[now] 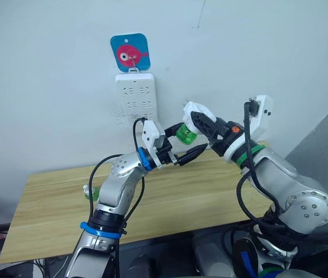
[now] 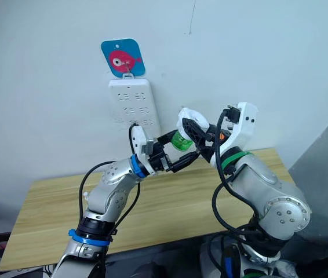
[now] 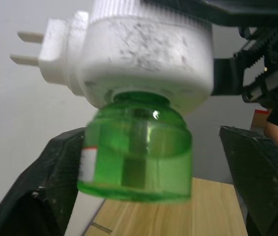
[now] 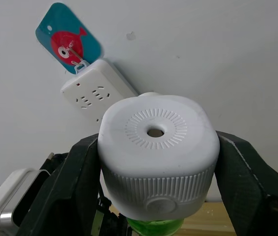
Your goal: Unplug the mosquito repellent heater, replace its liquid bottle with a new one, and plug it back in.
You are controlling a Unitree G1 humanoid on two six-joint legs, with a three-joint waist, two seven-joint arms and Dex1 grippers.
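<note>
No readable brand or writing anywhere. The green bottle [image 3: 135, 156] has a small white-and-red label on its side, text too blurred to read. The blue hook card [image 1: 130, 52] on the wall shows a red fish cartoon, no words I can make out.

My right gripper [image 4: 153, 196] is clamped on the mosquito repellent heater [image 4: 157, 155], fingers pressed on its two sides, round vented top facing the wrist camera. The heater is unplugged, held in the air in front of the wall, just below and right of the white power strip [image 1: 135, 95], above the back edge of the wooden table [image 1: 48, 214]. Its two metal prongs [image 3: 28, 47] stick out free. The green bottle hangs from the heater's underside.

My left gripper [image 1: 184, 147] is raised, forearm angled up toward the heater, fingers [image 3: 45, 182] apart on either side of the bottle; one looks near touching it, the other has a clear gap. A second small green bottle [image 1: 91, 191] sits on the table, well apart, by my left arm.
</note>
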